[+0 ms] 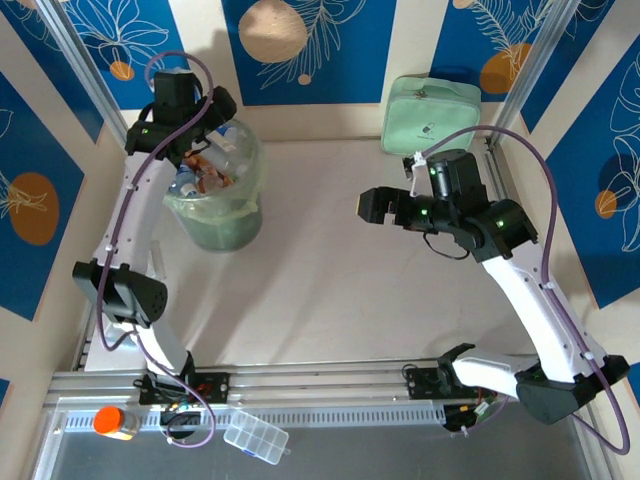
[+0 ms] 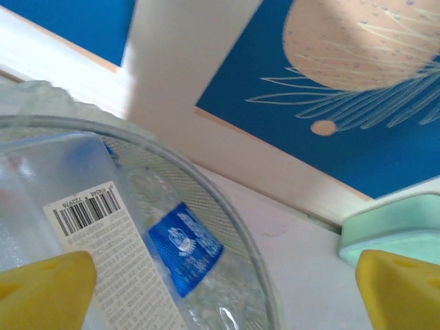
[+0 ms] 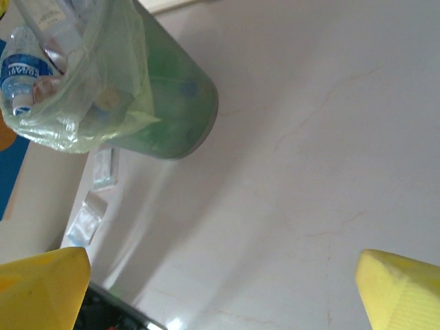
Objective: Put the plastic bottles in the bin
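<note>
The bin (image 1: 214, 205), a round translucent basket lined with a pale green bag, stands at the back left with several plastic bottles (image 1: 222, 160) piled inside. My left gripper (image 1: 215, 118) hovers over its far rim, open. In the left wrist view its yellow fingertips (image 2: 42, 289) stand wide apart, and below them a clear bottle with a blue label (image 2: 184, 247) and one with a barcode label (image 2: 103, 237) lie inside the bin rim (image 2: 227, 206). My right gripper (image 1: 368, 205) hangs open over mid-table, nothing between its fingertips (image 3: 395, 289), facing the bin (image 3: 172, 103).
A mint-green zippered case (image 1: 432, 112) leans at the back right, seen also as the case edge (image 2: 392, 227). An orange-capped jar (image 1: 115, 421) and a clear compartment box (image 1: 256, 437) lie by the front rail. Pale table surface (image 1: 330, 290) stretches between the arms.
</note>
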Controlling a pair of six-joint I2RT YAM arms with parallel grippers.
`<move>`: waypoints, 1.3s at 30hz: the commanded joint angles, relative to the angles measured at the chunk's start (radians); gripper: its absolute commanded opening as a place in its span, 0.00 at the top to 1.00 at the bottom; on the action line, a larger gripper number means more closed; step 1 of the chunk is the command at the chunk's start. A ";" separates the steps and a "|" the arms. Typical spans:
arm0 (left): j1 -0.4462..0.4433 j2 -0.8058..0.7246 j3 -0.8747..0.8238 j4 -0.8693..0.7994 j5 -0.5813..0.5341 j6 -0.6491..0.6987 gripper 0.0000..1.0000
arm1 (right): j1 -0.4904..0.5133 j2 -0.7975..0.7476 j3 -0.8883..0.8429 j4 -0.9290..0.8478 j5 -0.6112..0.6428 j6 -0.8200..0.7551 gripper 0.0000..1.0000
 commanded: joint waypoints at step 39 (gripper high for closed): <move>-0.147 -1.015 -1.927 1.136 -0.498 0.648 0.01 | -0.080 0.089 -0.859 1.057 0.165 -0.565 0.01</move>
